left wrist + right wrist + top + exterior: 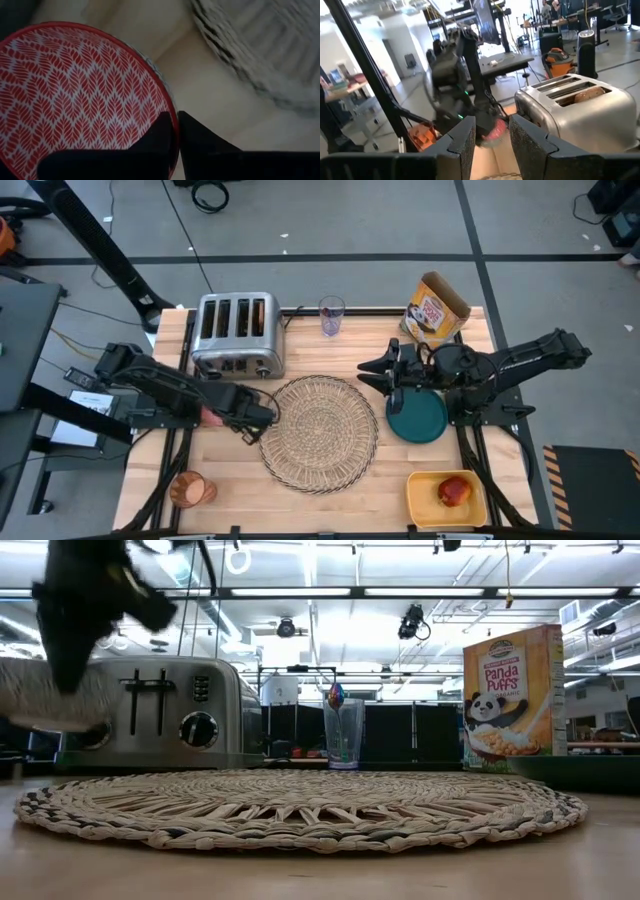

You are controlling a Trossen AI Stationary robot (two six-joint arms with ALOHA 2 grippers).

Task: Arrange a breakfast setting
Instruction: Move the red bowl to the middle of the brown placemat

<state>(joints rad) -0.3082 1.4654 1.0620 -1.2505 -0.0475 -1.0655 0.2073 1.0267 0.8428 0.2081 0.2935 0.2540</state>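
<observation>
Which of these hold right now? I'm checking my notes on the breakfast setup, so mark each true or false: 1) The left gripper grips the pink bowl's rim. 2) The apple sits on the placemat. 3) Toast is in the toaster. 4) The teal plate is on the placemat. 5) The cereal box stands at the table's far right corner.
1) True: the left gripper is shut on the pink bowl, its fingers pinching the rim.
2) False: the apple lies in the yellow tub.
3) True: a toast slice sits in the toaster.
4) False: the teal plate lies beside the placemat, under the right gripper.
5) True: cereal box.
</observation>
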